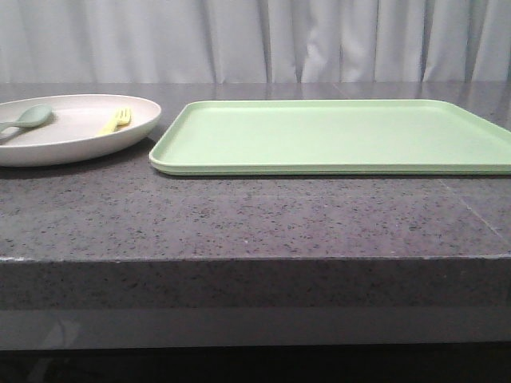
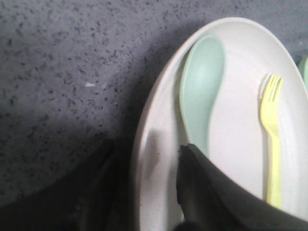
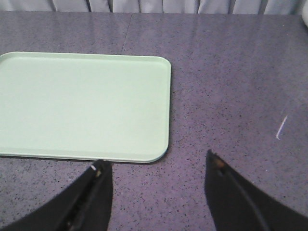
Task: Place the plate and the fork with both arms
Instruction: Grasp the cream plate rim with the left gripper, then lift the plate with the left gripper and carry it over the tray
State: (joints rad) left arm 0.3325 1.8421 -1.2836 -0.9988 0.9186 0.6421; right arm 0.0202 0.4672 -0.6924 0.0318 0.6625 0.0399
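Pinkish-white plate (image 1: pixel 72 140), yellow fork (image 1: pixel 116 120), grey-green spoon (image 1: pixel 28 119), lt green tray (image 1: pixel 335 136), speckled grey table (image 1: pixel 239 223).

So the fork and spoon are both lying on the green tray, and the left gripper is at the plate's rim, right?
Not quite. The fork and spoon lie in the plate, as the left wrist view shows, not on the tray. The left gripper is at the plate's rim.

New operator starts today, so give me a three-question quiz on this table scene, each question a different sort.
1. True or false: the fork lies on the tray.
2. What lies beside the fork? A) spoon B) knife C) cup
3. Fill in: the left pincer straddles the rim of the ____.

Key: 1 false, it lies in the plate; 2 A; 3 plate.
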